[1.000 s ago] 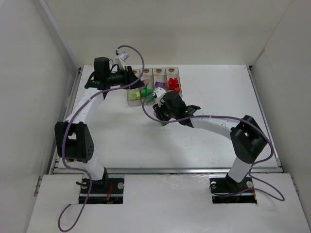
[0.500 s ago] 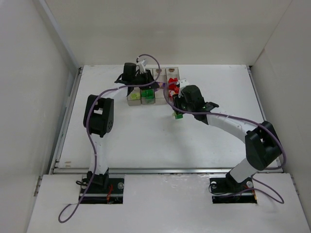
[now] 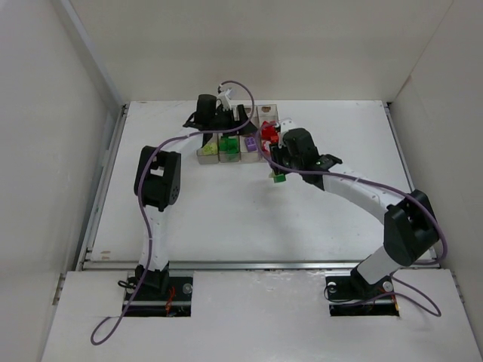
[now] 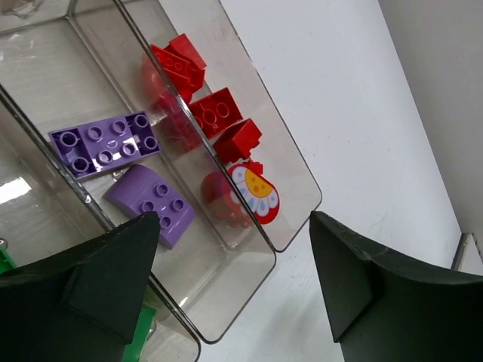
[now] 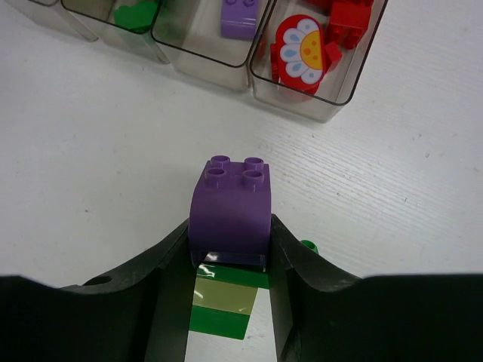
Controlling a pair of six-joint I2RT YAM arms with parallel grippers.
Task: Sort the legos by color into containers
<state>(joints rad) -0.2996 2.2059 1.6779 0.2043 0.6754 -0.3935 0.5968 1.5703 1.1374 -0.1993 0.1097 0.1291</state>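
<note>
Four clear boxes [image 5: 204,72] already hold much of the sorting: red bricks [image 4: 215,113] in the end one, two purple bricks [image 4: 106,143] next door, green bricks [image 5: 136,13] beyond. We judge the job well along but unfinished. Our right gripper [image 5: 230,226] is clamped on a purple brick [image 5: 230,200] low over the table [image 5: 90,151], just short of the boxes. A green piece [image 5: 223,302] shows beneath it (that one needs a home too). Our left gripper [image 4: 234,226] hangs over the purple box, fingers apart and empty. No writing or brand shows, only a printed daisy [image 4: 256,192] on a red piece.
</note>
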